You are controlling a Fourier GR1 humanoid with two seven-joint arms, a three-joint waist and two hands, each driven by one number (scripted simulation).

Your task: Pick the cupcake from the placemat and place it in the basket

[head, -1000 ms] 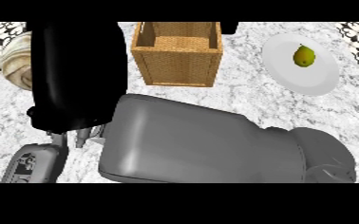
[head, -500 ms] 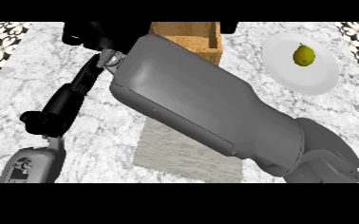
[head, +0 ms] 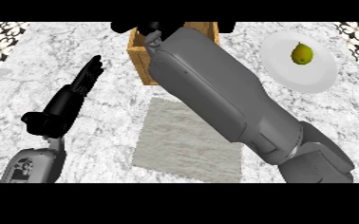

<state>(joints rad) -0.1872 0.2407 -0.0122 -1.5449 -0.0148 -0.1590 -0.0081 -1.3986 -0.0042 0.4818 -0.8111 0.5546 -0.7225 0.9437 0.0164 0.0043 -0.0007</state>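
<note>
Now likely placing step: right hand (head: 144, 28) above basket (head: 138, 60), closure unreadable, cupcake hidden; placemat (head: 188, 144) bare. Left hand (head: 79, 85) spread, resting. Next: release into basket.

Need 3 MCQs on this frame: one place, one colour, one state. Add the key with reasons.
1. The plate with the pear lies
A. at the view's right
B. at the view's left
C. at the lower middle

2. The placemat is
A. red
B. grey
C. blue

3. The left hand is
A. open, fingers straight
B. curled into a fist
C. out of view

Key:
1 A: the plate sits at the right, near the upper edge.
2 B: the placemat is a grey rectangle on the marble.
3 A: its fingers point up and to the right and hold nothing.
</note>
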